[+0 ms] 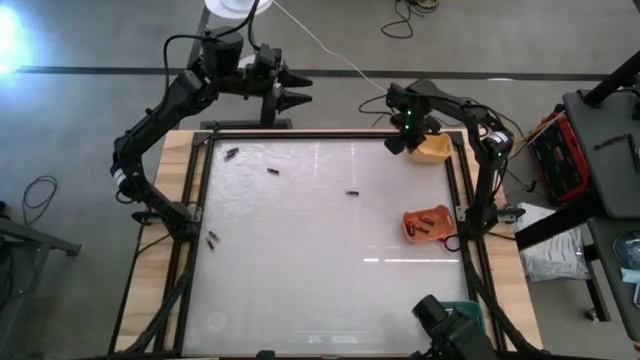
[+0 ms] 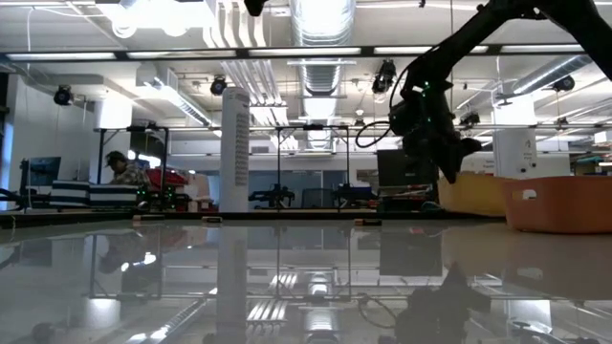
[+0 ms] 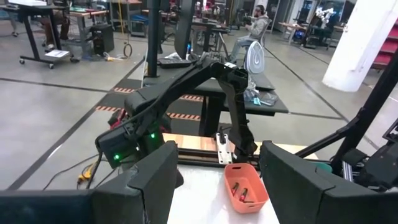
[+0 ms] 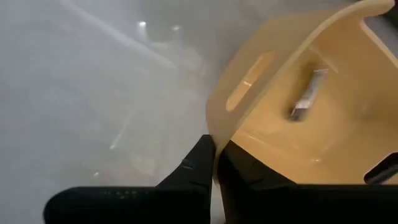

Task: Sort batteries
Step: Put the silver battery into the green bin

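Observation:
Loose batteries lie on the white table: two (image 1: 232,153) at the far left, one (image 1: 272,171), one (image 1: 352,193) mid-table, two (image 1: 211,238) by the left edge. A yellow tray (image 1: 437,149) sits at the far right corner, a silvery battery (image 4: 308,93) lying inside it. An orange tray (image 1: 428,222) with several batteries stands by the right edge. My right gripper (image 1: 405,140) points down at the yellow tray's left side, shut on its wall. My left gripper (image 1: 293,88) is open, raised beyond the far edge, nothing between its fingers. My right gripper pinches the yellow tray's side wall at its rim (image 4: 213,138), close to a corner. One finger (image 4: 191,167) is outside the tray and the other (image 4: 249,174) inside. The fingers come from above, pointing down. In the low view the tray's base appears to rest on the table.
A black frame (image 1: 200,180) runs around the white table. Another dark device (image 1: 445,322) stands at the near right edge. The table's middle and near half lie open. Far off in the room a person (image 2: 120,167) sits at a bench.

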Available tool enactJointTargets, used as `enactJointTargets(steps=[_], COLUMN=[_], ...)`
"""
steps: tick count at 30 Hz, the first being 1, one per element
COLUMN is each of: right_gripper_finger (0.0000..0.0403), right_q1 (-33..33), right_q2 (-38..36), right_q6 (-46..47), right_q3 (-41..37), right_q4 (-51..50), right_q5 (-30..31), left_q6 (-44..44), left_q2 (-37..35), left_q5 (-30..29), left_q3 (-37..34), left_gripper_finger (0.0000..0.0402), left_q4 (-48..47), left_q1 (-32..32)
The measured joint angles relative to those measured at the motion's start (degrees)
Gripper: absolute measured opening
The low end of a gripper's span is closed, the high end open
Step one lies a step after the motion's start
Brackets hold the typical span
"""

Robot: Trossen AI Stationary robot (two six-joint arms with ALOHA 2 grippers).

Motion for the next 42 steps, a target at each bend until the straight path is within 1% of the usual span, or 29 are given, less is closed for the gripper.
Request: enactJointTargets(steps=[4,11,14,17,22,25,27,28,31,35,39,42], right_gripper_finger=[0.0009,0.0014,0.0023,0.0047,0.0110,0.0143,0.0158,0.0162,0.0164,0.0145,0.0125,0.0120], right_q1=[-0.04,-0.04,-0.01,0.09,0.09,0.09,-0.20,-0.64,-2.88,-5.73,-6.29,-6.25], right_q2=[0.36,2.46,2.93,2.95,1.07,-1.73,-3.72,-4.44,-5.02,-4.83,-4.81,-4.81], right_q6=[-0.94,-1.14,-1.14,-1.11,0.10,0.34,0.32,0.38,3.45,6.81,5.62,5.06], right_q3=[0.45,0.36,0.34,0.34,0.29,0.29,0.02,-0.37,-2.01,-5.46,-8.49,-10.73], right_q4=[-1.65,-1.92,-1.56,-1.17,-1.11,-1.58,-2.05,-2.09,-1.99,1.88,7.12,10.60], right_q5=[-4.40,-4.39,-4.34,-4.34,-3.98,-0.26,3.23,3.90,4.30,9.21,10.02,10.75], left_q6=[0.19,0.30,0.30,0.30,0.36,0.52,0.54,0.54,0.75,0.78,0.78,0.78], left_q2=[0.02,0.02,0.02,0.02,0.02,0.02,0.02,0.02,0.02,0.04,0.04,0.04], left_q5=[0.00,0.02,0.02,0.02,0.02,0.02,0.01,0.02,-0.02,-0.03,-0.02,-0.03], left_q3=[0.00,0.02,0.01,0.02,0.02,0.02,0.02,0.02,0.02,0.02,0.02,0.02], left_gripper_finger=[0.0206,0.0206,0.0206,0.0206,0.0206,0.0206,0.0206,0.0206,0.0206,0.0206,0.0206,0.0206], left_q4=[0.09,0.13,0.11,0.13,0.15,0.25,0.28,0.29,0.68,2.01,2.14,2.14], left_q1=[0.00,0.00,0.00,0.00,0.00,0.00,0.00,0.00,0.00,0.00,0.08,0.23])
